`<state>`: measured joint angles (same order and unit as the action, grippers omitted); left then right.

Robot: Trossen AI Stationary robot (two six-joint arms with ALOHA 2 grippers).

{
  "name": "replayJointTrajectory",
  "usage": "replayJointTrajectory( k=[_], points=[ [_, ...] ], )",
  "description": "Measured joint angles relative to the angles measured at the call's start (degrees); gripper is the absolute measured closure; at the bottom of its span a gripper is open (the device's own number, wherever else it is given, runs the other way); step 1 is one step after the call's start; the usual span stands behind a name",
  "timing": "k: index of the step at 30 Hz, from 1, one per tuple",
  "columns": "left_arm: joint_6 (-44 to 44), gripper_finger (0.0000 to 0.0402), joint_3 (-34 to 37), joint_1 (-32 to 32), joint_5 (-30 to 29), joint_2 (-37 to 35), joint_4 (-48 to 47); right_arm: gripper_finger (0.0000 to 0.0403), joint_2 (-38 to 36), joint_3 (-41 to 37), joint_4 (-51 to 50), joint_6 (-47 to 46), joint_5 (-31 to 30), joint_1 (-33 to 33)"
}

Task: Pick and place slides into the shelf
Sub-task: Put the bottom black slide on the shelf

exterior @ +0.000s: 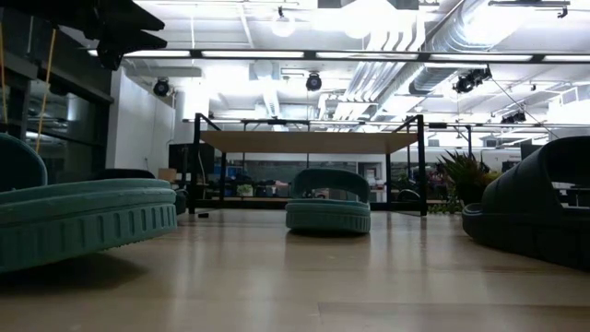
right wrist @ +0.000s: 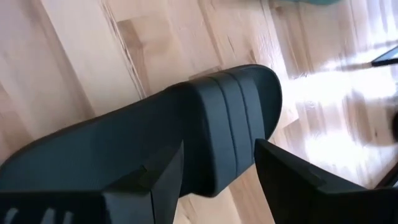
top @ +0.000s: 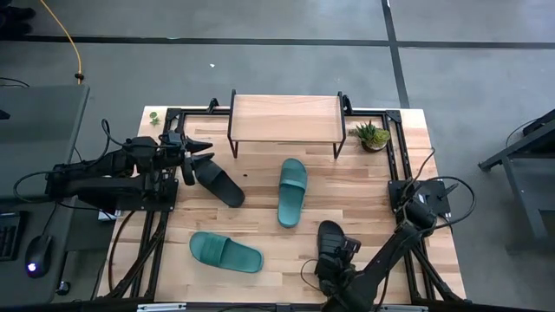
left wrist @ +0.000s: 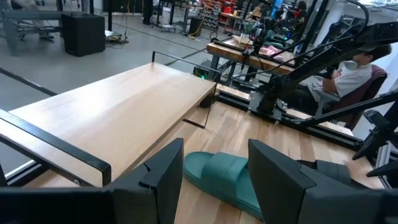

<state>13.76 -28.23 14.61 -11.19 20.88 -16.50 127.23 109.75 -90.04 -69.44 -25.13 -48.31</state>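
- Shelf [top: 286, 117] at surface [top: 364, 260] far edge: bare, nothing placed yet.
- All four slides [top: 292, 191] loose on surface.
- Left hand [top: 205, 152] and right hand [top: 334, 256]: fingers apart, holding nothing, each over a black slide.

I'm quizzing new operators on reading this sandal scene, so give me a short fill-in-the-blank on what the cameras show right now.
1. The number of slides lying on the table is ____.
2. The top of the shelf carries ____ slides.
3. The right hand hovers over a slide whose colour is ____.
4. The small potted plant stands beside the shelf's ____ end, seen from above.

Missing words: four; no; black; right
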Motion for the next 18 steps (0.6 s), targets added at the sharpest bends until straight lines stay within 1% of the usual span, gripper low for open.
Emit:
replayJointTrajectory(
  k=[4,8,18],
  points=[
    [0.0,0.0238,0.0,0.0,-0.4,0.0,0.0,0.0215,1.5,0.0,0.0,3.7,-0.6,0.3],
    [0.0,0.0238,0.0,0.0,-1.1,0.0,0.0,0.0215,1.9,0.0,0.0,5.0,-1.3,1.0],
    [-0.1,0.0238,0.0,0.0,-1.3,0.0,0.0,0.0215,1.9,0.0,0.0,5.4,-1.8,1.2]
  ],
)
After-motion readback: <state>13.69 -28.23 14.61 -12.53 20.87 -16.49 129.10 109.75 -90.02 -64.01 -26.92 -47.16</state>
